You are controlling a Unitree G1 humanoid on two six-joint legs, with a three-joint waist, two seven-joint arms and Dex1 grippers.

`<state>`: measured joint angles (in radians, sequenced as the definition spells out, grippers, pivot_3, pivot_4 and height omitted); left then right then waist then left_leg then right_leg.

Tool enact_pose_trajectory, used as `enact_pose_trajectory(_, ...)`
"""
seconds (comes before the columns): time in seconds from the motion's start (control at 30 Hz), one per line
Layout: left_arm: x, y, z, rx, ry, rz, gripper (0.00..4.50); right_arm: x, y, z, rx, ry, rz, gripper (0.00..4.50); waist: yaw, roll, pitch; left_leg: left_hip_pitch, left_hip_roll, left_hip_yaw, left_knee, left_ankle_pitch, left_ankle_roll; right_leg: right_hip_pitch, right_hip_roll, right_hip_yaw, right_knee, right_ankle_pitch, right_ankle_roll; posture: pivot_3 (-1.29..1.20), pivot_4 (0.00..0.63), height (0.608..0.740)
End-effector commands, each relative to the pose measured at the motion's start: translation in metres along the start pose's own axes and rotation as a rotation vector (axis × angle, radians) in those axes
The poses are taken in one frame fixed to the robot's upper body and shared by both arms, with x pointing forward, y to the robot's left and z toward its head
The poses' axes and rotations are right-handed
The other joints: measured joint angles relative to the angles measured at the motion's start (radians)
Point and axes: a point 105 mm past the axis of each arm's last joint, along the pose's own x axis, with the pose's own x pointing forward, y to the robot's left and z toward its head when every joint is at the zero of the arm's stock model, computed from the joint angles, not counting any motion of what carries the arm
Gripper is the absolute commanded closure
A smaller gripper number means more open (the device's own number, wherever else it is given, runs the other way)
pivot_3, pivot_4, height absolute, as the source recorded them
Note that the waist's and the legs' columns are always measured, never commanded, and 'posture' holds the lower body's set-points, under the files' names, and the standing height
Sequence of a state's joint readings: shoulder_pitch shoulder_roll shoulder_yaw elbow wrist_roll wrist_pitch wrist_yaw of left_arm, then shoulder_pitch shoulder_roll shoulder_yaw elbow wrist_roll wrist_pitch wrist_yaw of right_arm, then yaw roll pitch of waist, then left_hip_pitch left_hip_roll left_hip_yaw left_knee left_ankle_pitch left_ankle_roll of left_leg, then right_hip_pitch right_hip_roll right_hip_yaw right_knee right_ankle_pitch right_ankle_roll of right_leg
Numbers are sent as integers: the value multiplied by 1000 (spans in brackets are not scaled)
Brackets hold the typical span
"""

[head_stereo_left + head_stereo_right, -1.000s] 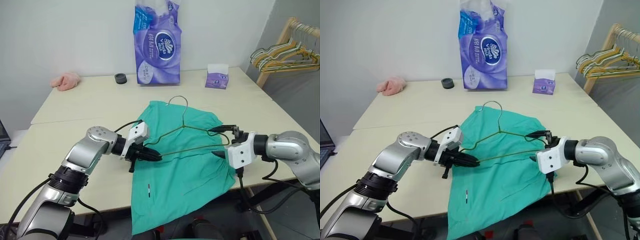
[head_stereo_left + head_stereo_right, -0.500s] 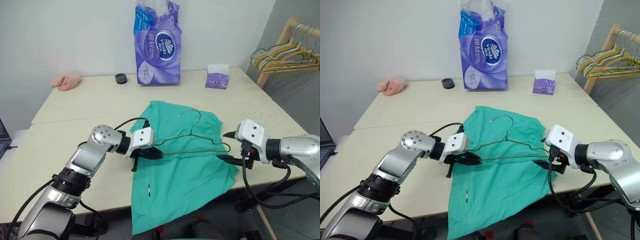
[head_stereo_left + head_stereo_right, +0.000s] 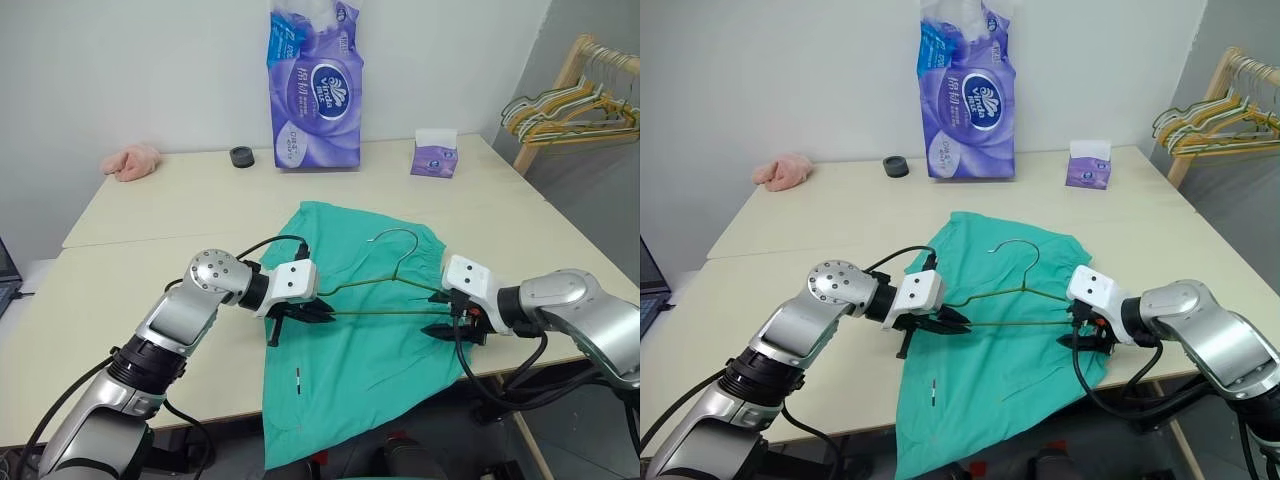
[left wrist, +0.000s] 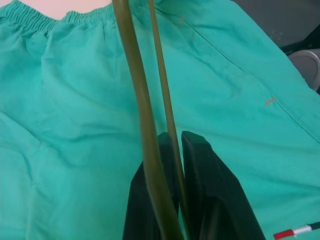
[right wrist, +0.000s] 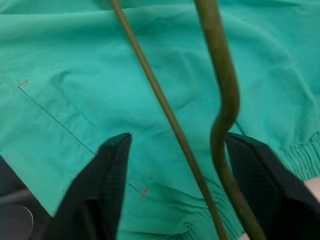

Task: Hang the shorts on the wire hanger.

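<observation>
The teal-green shorts [image 3: 365, 340] lie flat on the table, waistband to the right, one leg hanging over the front edge. The wire hanger [image 3: 385, 290] rests just above them, its hook [image 3: 398, 236] toward the far side. My left gripper [image 3: 325, 311] is shut on the hanger's left corner; the left wrist view has its fingers [image 4: 210, 200] pinching the thin wire [image 4: 167, 100]. My right gripper [image 3: 436, 312] straddles the hanger's right corner. In the right wrist view its fingers [image 5: 107, 185] stand apart with both wires [image 5: 222, 100] between them, touching neither.
A tall purple tissue pack [image 3: 315, 85], a small tissue box [image 3: 435, 155], a black roll [image 3: 241, 157] and a pink cloth [image 3: 131, 161] stand along the table's far side. A wooden rack of hangers [image 3: 575, 105] stands off the table's right.
My right gripper rolled over, sank and drew in around the hanger's right corner, its fingers narrowing. The hanger tipped flatter and its hook swung right. My left gripper kept its hold.
</observation>
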<state>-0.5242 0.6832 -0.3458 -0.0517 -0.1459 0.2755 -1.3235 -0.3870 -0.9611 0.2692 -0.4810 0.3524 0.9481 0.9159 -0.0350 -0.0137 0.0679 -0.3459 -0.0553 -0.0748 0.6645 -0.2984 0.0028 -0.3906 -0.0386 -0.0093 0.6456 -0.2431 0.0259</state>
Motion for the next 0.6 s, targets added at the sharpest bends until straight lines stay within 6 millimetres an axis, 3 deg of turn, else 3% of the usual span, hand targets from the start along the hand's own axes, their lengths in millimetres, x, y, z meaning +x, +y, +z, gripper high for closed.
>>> enact_pose_trajectory(0.03,-4,1,10,60,-3,6,4500,-3,-2,10,-41,-17,-5,2639,0,0,0,0,0,0,0,0,0,0,0,0,0,0,0,-114,27,740)
enact_pose_trajectory(0.2,-4,2,10,61,-6,6,4500,-2,0,9,-47,-10,3,4383,0,0,0,0,0,0,0,0,0,0,0,0,0,0,0,-114,25,740)
enact_pose_trajectory(0.4,0,8,16,12,-64,34,4500,-3,4,8,-62,-7,11,4475,1,0,0,0,0,0,0,0,0,0,0,0,0,0,1,-120,22,740)
enact_pose_trajectory(0.6,-4,16,20,-27,-131,82,2716,-8,7,6,-64,-8,6,4500,1,0,0,0,0,-1,0,0,0,0,0,-1,0,0,1,-121,22,740)
